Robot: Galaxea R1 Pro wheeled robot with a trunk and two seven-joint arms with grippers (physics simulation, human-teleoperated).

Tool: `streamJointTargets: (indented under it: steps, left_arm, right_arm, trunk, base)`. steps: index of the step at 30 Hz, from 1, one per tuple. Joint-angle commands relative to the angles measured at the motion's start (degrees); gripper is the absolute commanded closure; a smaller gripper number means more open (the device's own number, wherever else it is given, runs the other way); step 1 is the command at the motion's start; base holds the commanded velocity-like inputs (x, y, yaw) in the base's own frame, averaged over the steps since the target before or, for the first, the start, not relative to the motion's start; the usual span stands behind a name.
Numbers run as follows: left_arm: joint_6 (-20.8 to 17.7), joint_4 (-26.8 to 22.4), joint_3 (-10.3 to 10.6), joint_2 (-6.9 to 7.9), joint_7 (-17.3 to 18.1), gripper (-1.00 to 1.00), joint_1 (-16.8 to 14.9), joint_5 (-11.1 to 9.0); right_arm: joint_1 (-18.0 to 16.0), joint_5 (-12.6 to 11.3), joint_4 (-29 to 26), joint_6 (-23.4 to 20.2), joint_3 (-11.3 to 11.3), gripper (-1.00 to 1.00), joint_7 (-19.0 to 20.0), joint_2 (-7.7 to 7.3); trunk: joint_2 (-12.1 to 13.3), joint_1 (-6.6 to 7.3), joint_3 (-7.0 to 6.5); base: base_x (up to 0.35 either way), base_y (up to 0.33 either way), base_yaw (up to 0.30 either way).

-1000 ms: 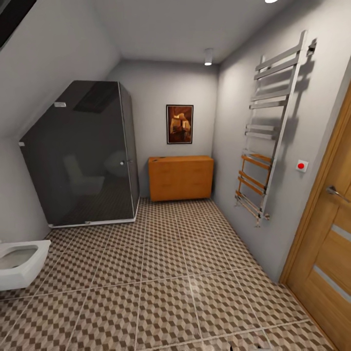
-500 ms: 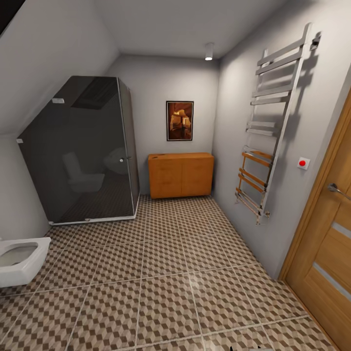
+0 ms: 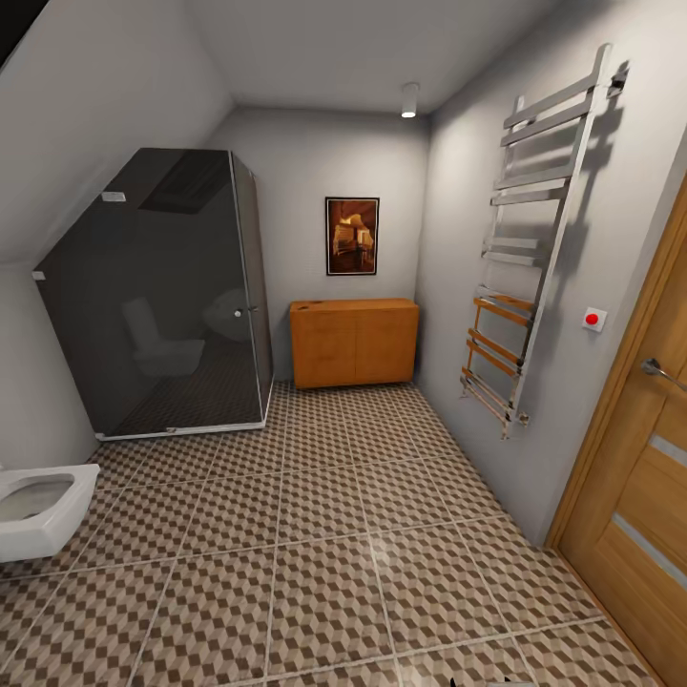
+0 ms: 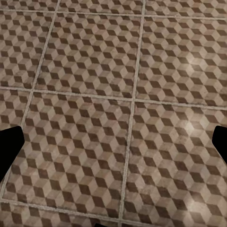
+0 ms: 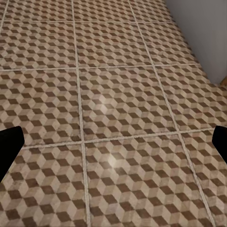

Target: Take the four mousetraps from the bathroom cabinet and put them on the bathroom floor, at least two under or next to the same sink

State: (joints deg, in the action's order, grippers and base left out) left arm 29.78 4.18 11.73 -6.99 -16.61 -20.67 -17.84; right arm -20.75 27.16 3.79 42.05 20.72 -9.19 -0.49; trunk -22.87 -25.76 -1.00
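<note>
1. Cabinet (image 3: 354, 343) against far wall, doors shut, orange-brown, low and wide. Small dark flat things, likely mousetraps, on left end of its top, none on fronts; inside hidden.
2. Floor (image 3: 324, 534) tiled in brown-beige cube pattern, pale grout; runs from near edge up to cabinet's base.
3. Dark glass shower (image 3: 157, 296) just left of cabinet, nearly touching its side; faint toilet reflection in the glass.
4. Framed picture (image 3: 352, 236) on wall directly above cabinet.
5. Towel rail (image 3: 530, 248) on right wall, nearer than cabinet; lower bars wooden, upper bars chrome.
6. Red button (image 3: 593, 319) on same wall, between rail and wooden door (image 3: 639, 477), well nearer than cabinet.
7. White toilet (image 3: 38, 510) at left edge, far from cabinet, on shower's side.
8. Ceiling lamp (image 3: 408, 99) above cabinet's right end.
9. Left hand (image 4: 113, 146): dark fingertips (image 4: 9, 146) at frame's two sides, spread wide, nothing between, tiles beyond.
10. Right hand (image 5: 113, 146): fingertips (image 5: 9, 146) likewise wide apart, empty, over tiles near grey wall (image 5: 203, 28).
</note>
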Motion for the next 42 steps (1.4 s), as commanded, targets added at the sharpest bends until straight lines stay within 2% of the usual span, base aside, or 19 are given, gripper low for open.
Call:
streamJointTargets:
  steps: [1, 25, 36, 42]
  left_arm:
    - [0.28, 0.22, 0.49, -0.03, -0.18, -1.00, -0.07, -0.27]
    - [0.28, 0.22, 0.49, 0.01, -0.18, -1.00, -0.07, -0.28]
    - [0.28, 0.22, 0.44, 0.83, -0.18, -1.00, -0.07, -0.30]
    - [0.21, 0.22, 0.48, 0.96, -0.22, -1.00, -0.07, -0.20]
  right_arm:
    - [-0.08, 0.61, 0.25, 0.24, 0.28, -1.00, -0.41, -0.04]
    - [-0.08, 0.66, 0.26, 0.14, 0.28, -1.00, -0.28, -0.03]
    - [-0.08, 0.66, 0.25, 0.13, 0.30, -1.00, -0.19, -0.12]
    - [-0.08, 0.67, 0.25, 0.13, 0.23, -1.00, -0.14, -0.12]
  trunk:
    - [-0.05, -0.03, 0.03]
    - [-0.05, -0.03, 0.03]
    - [-0.05, -0.03, 0.03]
    - [-0.05, -0.03, 0.03]
  base:
    - [0.000, 0.000, 0.000]
    - [0.000, 0.000, 0.000]
    - [0.016, 0.000, 0.000]
    - [0.199, 0.000, 0.000]
